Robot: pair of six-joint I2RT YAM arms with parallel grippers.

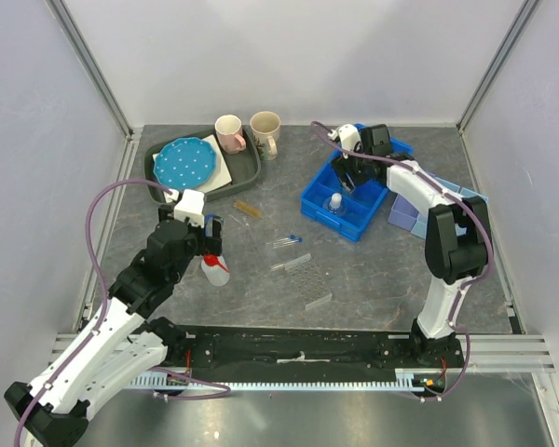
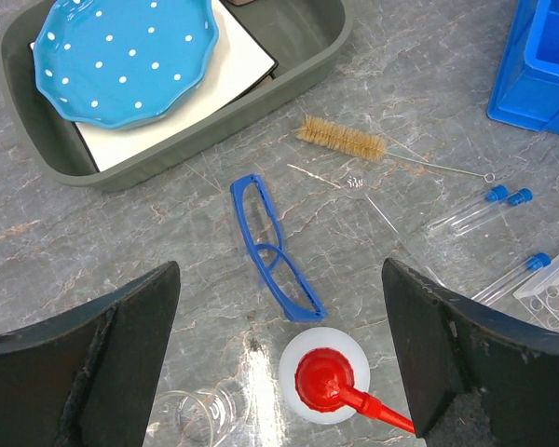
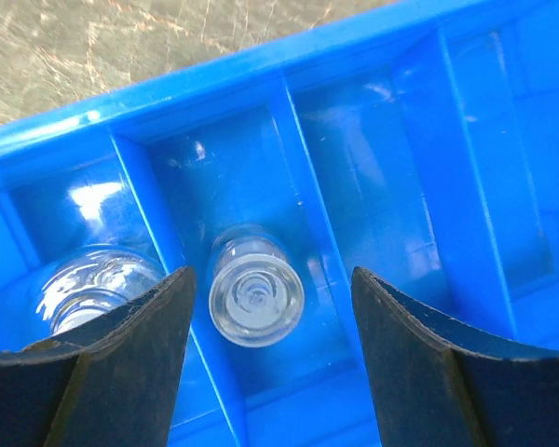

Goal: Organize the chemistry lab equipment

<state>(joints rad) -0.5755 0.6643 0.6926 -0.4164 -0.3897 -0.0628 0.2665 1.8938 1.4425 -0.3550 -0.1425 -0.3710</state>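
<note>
The bottle [image 2: 322, 380] stands on the table [image 2: 93, 251] under the left gripper [image 2: 279, 265], whose fingers are spread wide. The glasses [image 2: 270, 247] lie just beyond it, brush [image 2: 343, 142] and tubes [image 2: 480, 209] farther off. In the bin [image 3: 354, 56] a clear vial [image 3: 255, 296] stands in one compartment. The right gripper [image 3: 272, 275] is open on both sides of it, not touching.

Blue plastic divided bin [image 3: 373, 56], viewed from above, set on a marbled tabletop [image 3: 121, 37].
- Middle compartment: small clear round vessel [image 3: 256, 298], upright.
- Left compartment: second clear glass item [image 3: 93, 284], partly hidden.
- Right gripper [image 3: 270, 277]: black fingers [image 3: 102, 372] spread, flanking the vessel, not touching.
</note>
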